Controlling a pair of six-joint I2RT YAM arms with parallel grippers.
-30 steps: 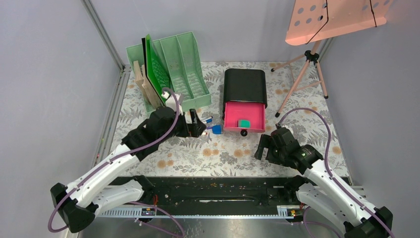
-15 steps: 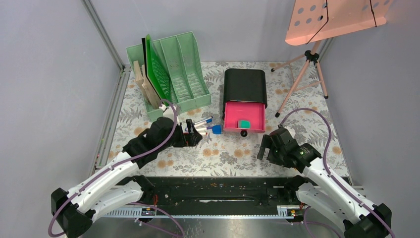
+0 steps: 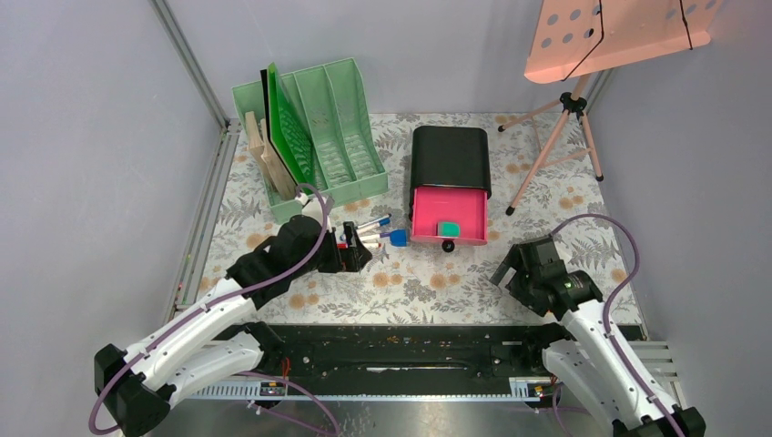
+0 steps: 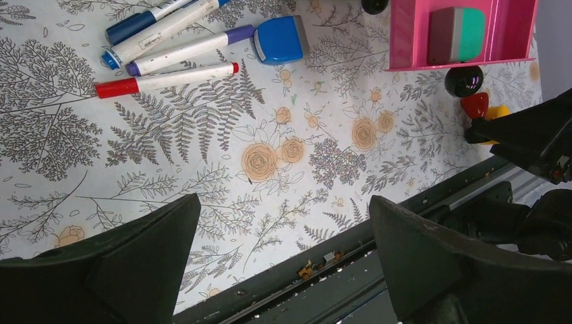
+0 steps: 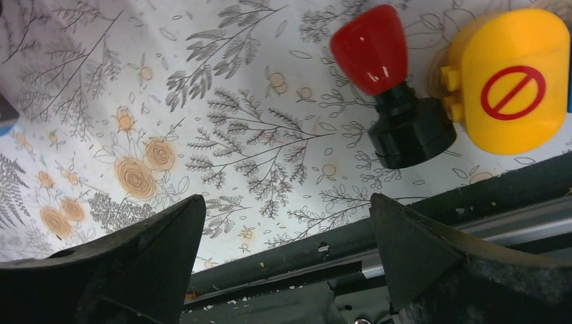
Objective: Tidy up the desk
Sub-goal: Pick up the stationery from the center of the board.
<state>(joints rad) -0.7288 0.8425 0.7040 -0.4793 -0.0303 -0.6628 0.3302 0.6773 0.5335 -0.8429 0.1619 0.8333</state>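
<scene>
The desk (image 3: 414,284) has a pale cloth with ferns and orange flowers and a black rail along its near edge. My left gripper (image 3: 356,255) is open and empty, just near-left of several markers (image 3: 368,232) and a blue stamp (image 3: 398,237). The left wrist view shows the markers (image 4: 165,76), the blue stamp (image 4: 281,39) and my open left gripper (image 4: 283,201) above bare cloth. My right gripper (image 3: 510,271) is open and empty. The right wrist view shows it (image 5: 284,202) near a red-topped black stamp (image 5: 394,94) and a yellow block (image 5: 512,81).
A black drawer box (image 3: 451,157) has its pink drawer (image 3: 428,214) pulled open with a green eraser (image 3: 447,227) inside. A mint-green file rack (image 3: 337,137) with boards stands at the back left. A tripod (image 3: 557,146) holding a pink board stands at the back right.
My left gripper has come down lower beside the markers. My right arm has turned its gripper, staying to the right of the drawer.
</scene>
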